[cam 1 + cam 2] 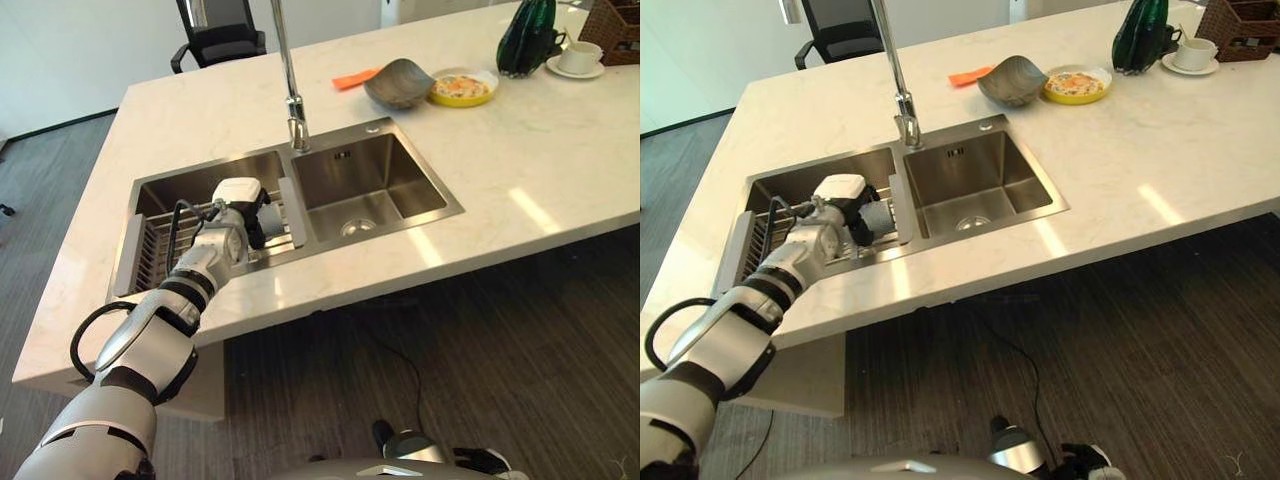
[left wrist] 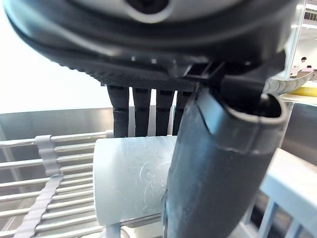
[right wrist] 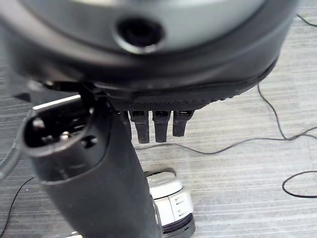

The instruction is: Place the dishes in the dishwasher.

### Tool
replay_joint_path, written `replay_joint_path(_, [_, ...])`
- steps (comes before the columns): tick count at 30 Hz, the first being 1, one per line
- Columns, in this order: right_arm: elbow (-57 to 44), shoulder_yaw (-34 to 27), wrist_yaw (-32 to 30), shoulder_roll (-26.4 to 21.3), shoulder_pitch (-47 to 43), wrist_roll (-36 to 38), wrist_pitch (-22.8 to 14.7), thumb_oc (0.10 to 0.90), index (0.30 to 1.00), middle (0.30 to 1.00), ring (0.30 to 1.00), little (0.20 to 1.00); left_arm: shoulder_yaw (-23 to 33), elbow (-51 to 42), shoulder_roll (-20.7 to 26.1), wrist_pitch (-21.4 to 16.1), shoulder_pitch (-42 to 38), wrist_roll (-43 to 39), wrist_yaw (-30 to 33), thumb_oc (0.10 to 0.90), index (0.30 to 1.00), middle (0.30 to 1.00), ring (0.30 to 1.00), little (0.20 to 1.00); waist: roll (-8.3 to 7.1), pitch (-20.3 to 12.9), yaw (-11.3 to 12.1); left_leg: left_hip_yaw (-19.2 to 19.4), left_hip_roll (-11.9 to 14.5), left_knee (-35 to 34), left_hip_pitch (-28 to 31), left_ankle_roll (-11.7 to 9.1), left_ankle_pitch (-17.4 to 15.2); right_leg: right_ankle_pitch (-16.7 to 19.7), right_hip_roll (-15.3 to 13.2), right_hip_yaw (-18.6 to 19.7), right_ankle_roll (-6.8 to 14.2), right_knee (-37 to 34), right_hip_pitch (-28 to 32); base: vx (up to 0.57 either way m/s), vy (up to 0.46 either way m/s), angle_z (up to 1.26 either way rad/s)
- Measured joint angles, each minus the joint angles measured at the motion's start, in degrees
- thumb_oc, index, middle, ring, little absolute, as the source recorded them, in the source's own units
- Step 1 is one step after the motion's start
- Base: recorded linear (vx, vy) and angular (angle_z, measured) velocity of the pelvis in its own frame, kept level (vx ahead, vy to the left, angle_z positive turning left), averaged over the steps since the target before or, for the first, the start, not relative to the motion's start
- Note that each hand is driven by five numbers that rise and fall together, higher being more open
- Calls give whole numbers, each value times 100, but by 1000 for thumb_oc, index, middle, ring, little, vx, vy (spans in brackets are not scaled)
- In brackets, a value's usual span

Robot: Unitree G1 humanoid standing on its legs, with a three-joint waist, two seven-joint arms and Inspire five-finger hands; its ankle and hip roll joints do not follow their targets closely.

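My left hand [image 2: 218,163] is down in the sink's [image 1: 380,180] left basin, over the wire rack [image 1: 150,250], fingers [image 2: 141,111] and thumb wrapped round a pale frosted cup [image 2: 133,178] that's sitting on the rack bars. My right hand [image 3: 99,183] hangs over the floor, fingers loose, holding nothing. Behind the sink on the table [image 1: 540,150]: grey bowl [image 1: 398,82], yellow plate [image 1: 462,88].

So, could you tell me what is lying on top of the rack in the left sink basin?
A pale cup lies on the rack, with the left hand curled round it. What sits below the rack is hidden.
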Motion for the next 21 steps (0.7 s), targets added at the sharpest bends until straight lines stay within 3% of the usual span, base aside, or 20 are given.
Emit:
replay_joint_path(1, [-74,6,-15,2,65,0,-61,800,900,900,900,900,25,-545,314,-95,213,-30,271,400,300,300,300,300,-22,51,8,5,1,0,-3,0,0,3,3,3,-4,0,-4,0,0,0])
replay_joint_path(2, [-74,6,-15,2,65,0,-61,800,900,900,900,900,25,-545,314,-95,213,-30,271,400,300,300,300,300,-22,51,8,5,1,0,-3,0,0,3,3,3,-4,0,-4,0,0,0])
replay_joint_path(4, [-77,0,-53,28,122,0,-80,800,900,900,900,900,808,-1240,455,-244,710,-508,816,400,300,300,300,300,-90,97,89,3,2,0,-3,0,-1,5,1,-6,-18,0,0,0,0,0])
replay_joint_path(8, [-68,-11,-106,71,110,0,-82,800,900,900,900,900,1332,-1439,433,-249,901,-1141,1445,400,300,300,300,300,-184,155,169,-4,-2,0,-2,2,-1,12,-4,-16,-29,-1,7,5,-1,1])
replay_joint_path(9, [-58,-77,-184,122,109,-1,-76,800,900,900,900,900,1996,-1983,187,-275,1271,-1684,1743,400,300,300,300,300,-204,166,177,-18,-9,0,0,11,-7,11,-14,-29,-30,-2,15,0,0,0])
replay_joint_path(12, [-54,-76,-298,154,113,-4,-60,800,900,900,900,900,2775,-2965,-381,-445,1812,-2378,2383,400,300,300,300,300,-224,176,224,-45,-12,0,5,22,-13,8,-21,-58,-36,-2,35,-18,-10,5])
replay_joint_path(18, [-68,-81,-447,132,96,-5,-49,800,900,900,900,900,3027,-3777,-669,-797,1979,-3131,2972,400,300,300,300,300,-211,167,307,-138,-16,0,37,35,-9,-18,-27,-158,-43,-3,100,-10,0,8])
replay_joint_path(21, [-63,-79,-509,113,101,-6,-44,800,900,900,900,900,3031,-3839,-654,-848,1982,-3119,3004,400,300,300,300,300,-190,148,358,-191,-16,-1,6,32,-4,-14,-30,-209,-56,-2,117,-30,-11,8])
